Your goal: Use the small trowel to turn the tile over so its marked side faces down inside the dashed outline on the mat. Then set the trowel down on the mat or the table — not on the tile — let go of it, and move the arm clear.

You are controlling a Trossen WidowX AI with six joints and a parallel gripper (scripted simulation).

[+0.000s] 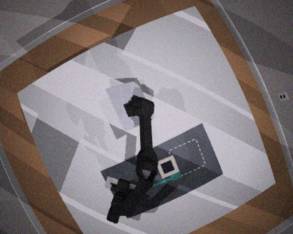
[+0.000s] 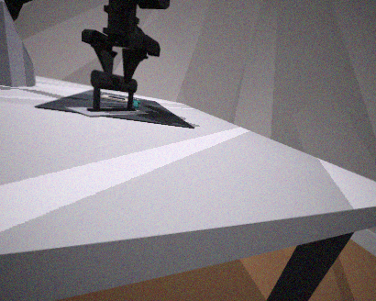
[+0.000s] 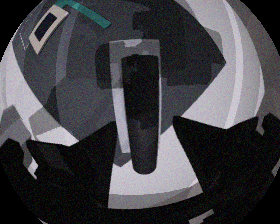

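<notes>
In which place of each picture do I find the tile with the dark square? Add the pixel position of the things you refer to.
Top: the tile (image 1: 174,161) (image 2: 112,96) (image 3: 58,16) is below centre, slightly right.
Exterior: a thin pale sliver, upper left of centre.
Wrist: near the upper left edge, slanted.
Shared landmark: the teal strip (image 1: 174,177) (image 2: 136,104) (image 3: 93,17) close beside it.
</notes>
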